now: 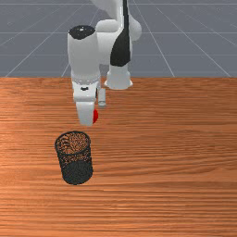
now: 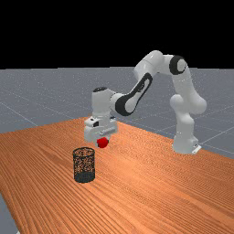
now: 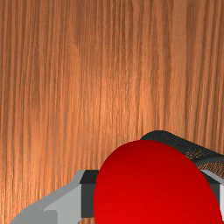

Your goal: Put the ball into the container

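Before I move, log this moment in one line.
gripper: shut on red ball | ball: held above table, outside container | container: upright | next: likely carry ball over rim

White arm [image 2: 183, 84] with pale grey shading, smooth rounded links, black disc [image 2: 179, 65] at one joint, black forearm trim [image 1: 121, 44], and flared white base [image 2: 183, 145]. Wrist section [image 1: 83, 55] is a chunky white cylinder, glossy black cap [image 1: 82, 31]. End effector [image 2: 102, 142]: blocky white housing [image 2: 93, 133], small dark marks, grey tapered fingers [image 3: 65, 203], dark squarish pads [image 3: 87, 200].
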{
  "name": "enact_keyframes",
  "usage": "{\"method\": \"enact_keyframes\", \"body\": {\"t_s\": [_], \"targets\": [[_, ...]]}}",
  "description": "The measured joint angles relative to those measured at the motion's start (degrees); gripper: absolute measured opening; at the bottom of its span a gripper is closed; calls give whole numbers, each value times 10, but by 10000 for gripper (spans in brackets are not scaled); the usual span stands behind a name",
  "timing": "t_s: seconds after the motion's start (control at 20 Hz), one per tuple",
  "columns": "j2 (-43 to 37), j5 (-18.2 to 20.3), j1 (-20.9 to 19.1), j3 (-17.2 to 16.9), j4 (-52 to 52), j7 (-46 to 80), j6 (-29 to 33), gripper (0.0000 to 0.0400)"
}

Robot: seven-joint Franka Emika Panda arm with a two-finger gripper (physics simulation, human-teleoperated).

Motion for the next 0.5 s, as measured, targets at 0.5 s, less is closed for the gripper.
{"method": "enact_keyframes", "body": {"t_s": [0.5], "targets": [[38, 2, -10, -3, 58, -9, -24, 279]]}}
